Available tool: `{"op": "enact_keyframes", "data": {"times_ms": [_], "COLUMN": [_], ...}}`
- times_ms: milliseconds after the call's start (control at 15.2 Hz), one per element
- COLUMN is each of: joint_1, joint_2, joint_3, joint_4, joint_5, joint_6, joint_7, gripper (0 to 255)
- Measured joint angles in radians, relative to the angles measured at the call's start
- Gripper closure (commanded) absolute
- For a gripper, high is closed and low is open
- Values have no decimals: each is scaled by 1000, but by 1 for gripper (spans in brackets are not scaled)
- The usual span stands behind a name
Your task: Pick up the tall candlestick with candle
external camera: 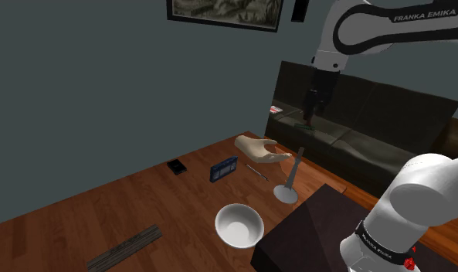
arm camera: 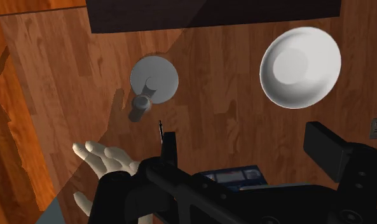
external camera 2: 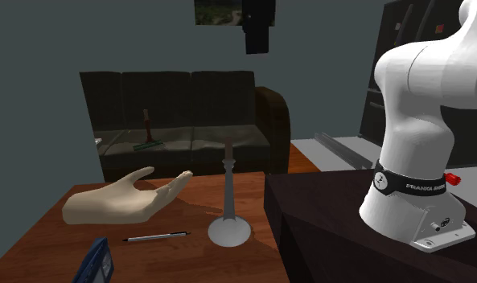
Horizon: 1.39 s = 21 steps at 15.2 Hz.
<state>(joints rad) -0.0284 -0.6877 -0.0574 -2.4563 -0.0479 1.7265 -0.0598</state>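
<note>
The candlestick is plain grey, with a wide round foot, a thin tall stem and a slim candle on top. It stands on the wooden worktop just right of centre in the shoulder view, beside a model hand. The jaws hang spread apart above the worktop, well clear of the candlestick. The arm reads "FRANKA EMIKA".

The table is reddish wood with a soft sheen (grain plain to see). The candlestick looks matt grey, the bowl smooth white, and the sofa dark with a leathery gloss.
</note>
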Motion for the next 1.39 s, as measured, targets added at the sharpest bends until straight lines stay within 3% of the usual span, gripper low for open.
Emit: {"op": "enact_keyframes", "data": {"times_ms": [528, 1386], "joint_1": [-32, -70], "joint_2": [206, 652], "joint_3": [-75, -164], "joint_4": [-68, -12], "joint_5": [-55, -84], "joint_6": [202, 494], "joint_7": [-87, -208], "gripper": [0, 0]}}
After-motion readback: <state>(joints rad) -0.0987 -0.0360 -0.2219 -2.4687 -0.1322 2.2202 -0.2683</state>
